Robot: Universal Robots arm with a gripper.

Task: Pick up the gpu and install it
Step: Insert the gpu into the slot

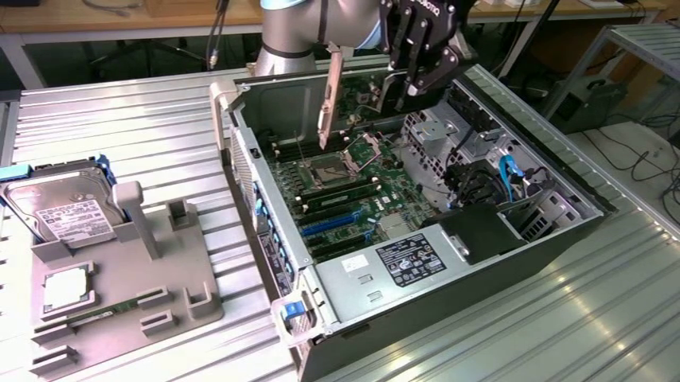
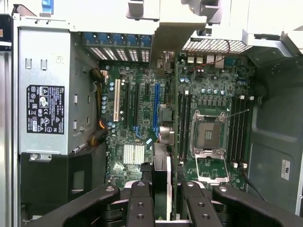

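My gripper (image 1: 410, 83) hangs over the open computer case (image 1: 563, 239), shut on the gpu (image 1: 331, 103). The card hangs edge-on above the motherboard (image 1: 351, 191), with its pale metal bracket strip pointing down toward the case's back wall. In the wrist view the gripper (image 2: 163, 201) clamps the gpu's (image 2: 162, 175) black body between its fingers (image 2: 139, 203), and the bracket stretches out ahead. Below the card lie the expansion slots, a long blue slot (image 2: 155, 106) among them. The card stands clear of the board, touching no slot.
The power supply (image 1: 409, 259) fills the case's near corner, and cables and drive bays (image 1: 499, 183) are on the exterior view's right. A grey parts holder (image 1: 117, 270) on the exterior view's left carries a silver hard drive (image 1: 59, 211) and a memory stick (image 1: 95, 310).
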